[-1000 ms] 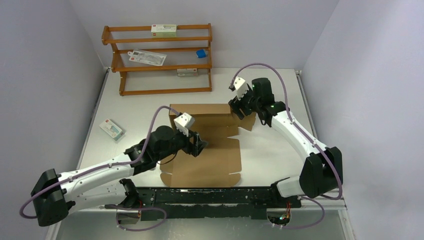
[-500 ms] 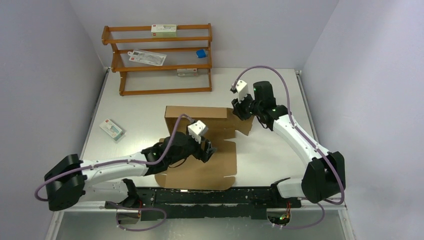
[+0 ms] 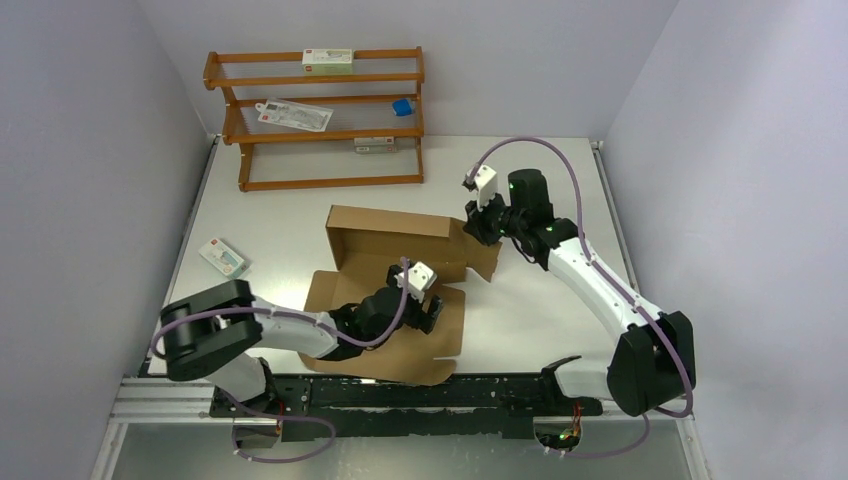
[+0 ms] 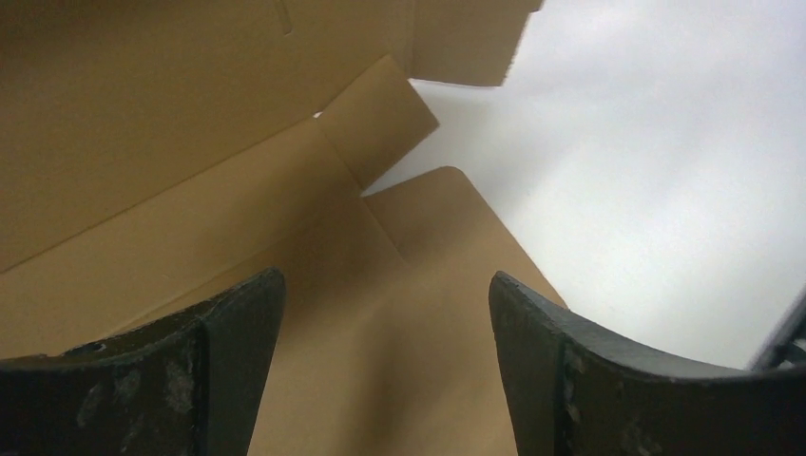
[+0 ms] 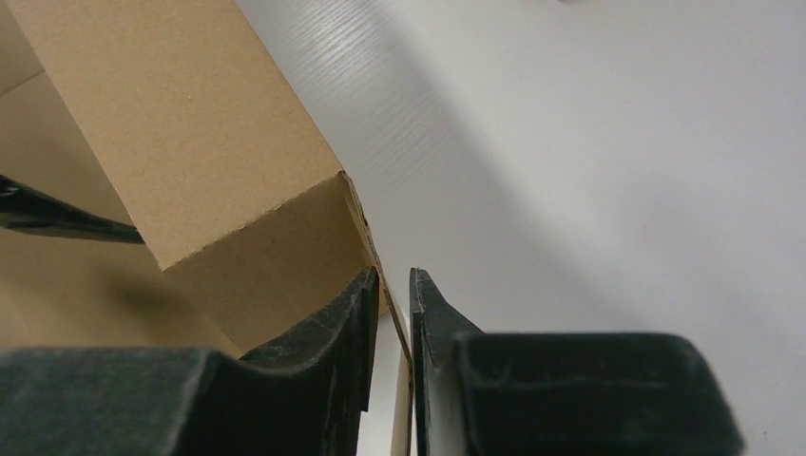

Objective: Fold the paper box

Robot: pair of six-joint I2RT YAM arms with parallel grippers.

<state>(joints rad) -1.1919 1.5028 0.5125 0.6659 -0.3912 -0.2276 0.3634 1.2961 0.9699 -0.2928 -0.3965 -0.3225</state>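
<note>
light: bright, even | shadows: soft | wrist views: near foreground blurred

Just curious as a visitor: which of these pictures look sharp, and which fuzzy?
Top external: even light, the paper box sharp. Left wrist: whole view soft, the left gripper dark. Right wrist: cardboard grain crisp, the right gripper blurred up close.

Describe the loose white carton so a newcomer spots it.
Find the wooden rack at the far left. In front of it, left of the brown cardboard box, a small white carton lies flat on the table. It is the only carton off the rack.
</note>
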